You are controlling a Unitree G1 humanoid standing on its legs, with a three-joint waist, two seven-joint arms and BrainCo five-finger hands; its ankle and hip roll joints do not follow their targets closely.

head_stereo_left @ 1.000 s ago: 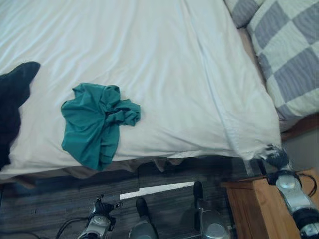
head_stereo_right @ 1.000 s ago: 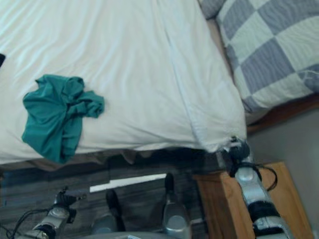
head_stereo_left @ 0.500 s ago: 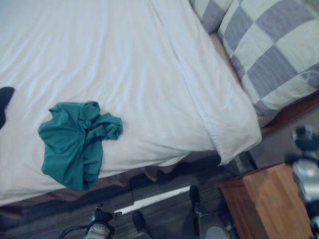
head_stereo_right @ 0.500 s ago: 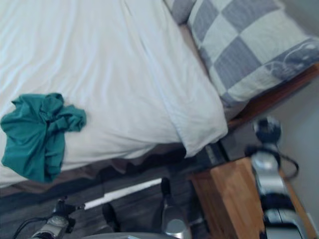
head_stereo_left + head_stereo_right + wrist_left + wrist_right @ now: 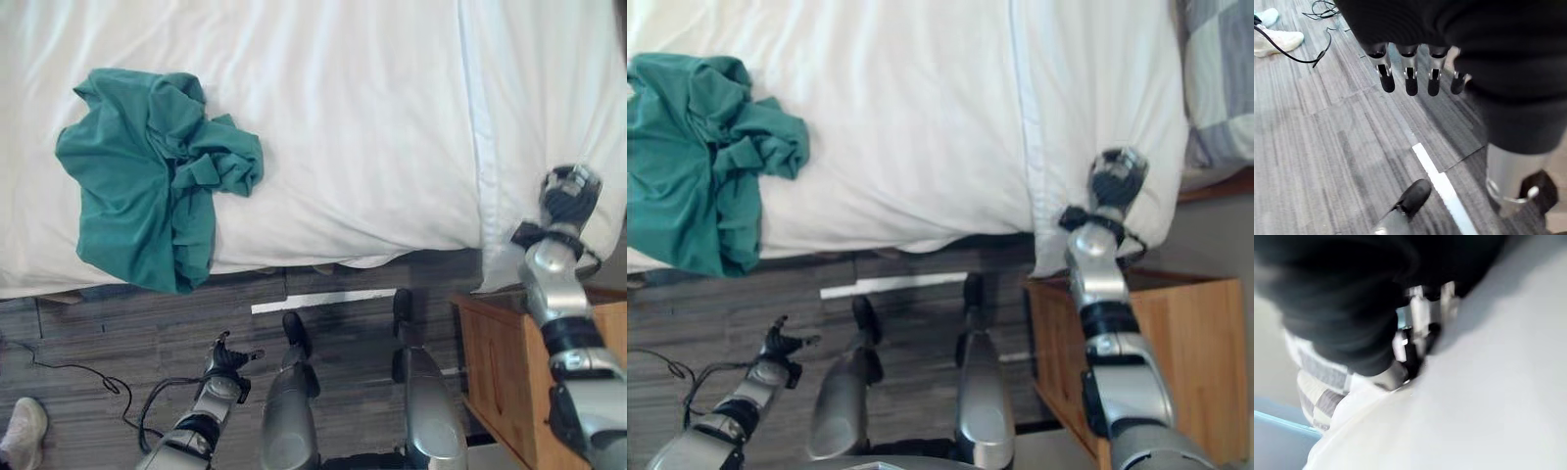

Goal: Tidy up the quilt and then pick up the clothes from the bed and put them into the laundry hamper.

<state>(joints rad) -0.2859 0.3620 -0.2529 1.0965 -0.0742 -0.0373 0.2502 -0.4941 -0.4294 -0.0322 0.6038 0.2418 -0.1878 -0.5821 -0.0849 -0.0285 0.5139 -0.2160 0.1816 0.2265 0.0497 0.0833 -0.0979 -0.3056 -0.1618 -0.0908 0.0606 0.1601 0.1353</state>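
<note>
The right hand (image 5: 1114, 179) is moving fast at the white quilt's (image 5: 372, 127) corner, fingers seemingly curled into the cloth; the left hand (image 5: 226, 357) is hanging open above the floor; a green garment (image 5: 152, 171) is lying crumpled on the quilt.

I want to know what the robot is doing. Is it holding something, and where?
The right hand is at the white quilt's corner near the pillow, but its grip cannot be told. The left hand hangs open over the floor, holding nothing.

Even, cool daylight, soft shadows; the right wrist view is blurred.
</note>
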